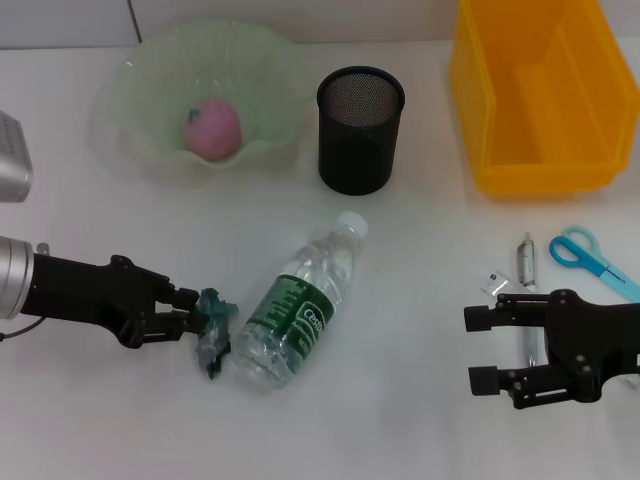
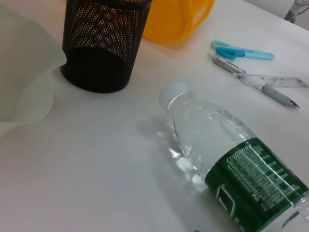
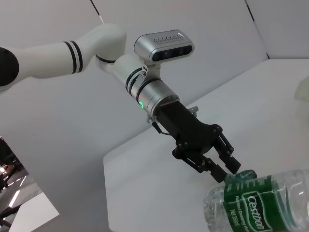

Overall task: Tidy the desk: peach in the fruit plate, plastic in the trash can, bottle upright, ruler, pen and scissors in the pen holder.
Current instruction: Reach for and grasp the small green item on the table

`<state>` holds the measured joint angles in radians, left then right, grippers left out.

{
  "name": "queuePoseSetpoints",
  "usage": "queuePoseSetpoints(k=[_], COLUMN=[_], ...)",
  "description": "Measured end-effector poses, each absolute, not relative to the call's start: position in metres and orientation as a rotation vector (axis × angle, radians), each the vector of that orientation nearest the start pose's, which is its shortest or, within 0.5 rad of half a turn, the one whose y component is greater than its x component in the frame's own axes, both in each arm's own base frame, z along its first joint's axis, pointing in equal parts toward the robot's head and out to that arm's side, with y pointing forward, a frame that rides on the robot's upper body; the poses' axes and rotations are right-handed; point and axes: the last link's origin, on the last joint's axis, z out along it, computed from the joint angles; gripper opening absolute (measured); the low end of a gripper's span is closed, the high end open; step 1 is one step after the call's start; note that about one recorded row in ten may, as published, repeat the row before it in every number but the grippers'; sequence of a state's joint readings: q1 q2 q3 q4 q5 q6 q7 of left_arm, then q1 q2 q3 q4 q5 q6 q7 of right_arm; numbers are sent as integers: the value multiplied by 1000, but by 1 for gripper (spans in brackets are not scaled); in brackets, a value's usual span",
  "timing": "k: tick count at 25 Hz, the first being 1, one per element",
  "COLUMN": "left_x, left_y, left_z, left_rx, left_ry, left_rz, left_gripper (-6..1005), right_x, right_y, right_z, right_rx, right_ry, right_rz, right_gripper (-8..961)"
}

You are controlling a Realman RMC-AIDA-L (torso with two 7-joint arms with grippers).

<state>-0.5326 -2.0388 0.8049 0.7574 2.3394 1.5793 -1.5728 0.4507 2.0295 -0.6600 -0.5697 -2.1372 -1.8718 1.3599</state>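
One peach [image 1: 212, 128]; one bottle [image 1: 296, 305]; one pen holder [image 1: 359, 129]; one scissors [image 1: 592, 256]; one pen [image 1: 527, 282]

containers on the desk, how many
3, all at the back: the fruit plate on the left, the pen holder in the middle, the yellow bin on the right.

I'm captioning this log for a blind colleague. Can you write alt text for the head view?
The left hand is closing on crumpled green plastic beside a lying bottle on the white desk. The open right hand hovers near the pen and scissors. Behind: peach in fruit plate, pen holder, yellow bin.
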Motion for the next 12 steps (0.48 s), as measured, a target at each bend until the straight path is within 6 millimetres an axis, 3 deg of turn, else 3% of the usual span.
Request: queuePoseSetpoints(k=[7, 12], left_x=[-294, -298], left_y=[316, 315], left_z=[2, 2], left_rx=[-2912, -2905], left_ry=[-826, -837], left_rz=[-111, -99], left_gripper=[316, 116], right_x=[285, 285], right_y=[260, 260], right_z=[3, 3], right_rx=[-2995, -2996], right_ry=[744, 733], right_rz=[799, 799], right_gripper=[791, 791])
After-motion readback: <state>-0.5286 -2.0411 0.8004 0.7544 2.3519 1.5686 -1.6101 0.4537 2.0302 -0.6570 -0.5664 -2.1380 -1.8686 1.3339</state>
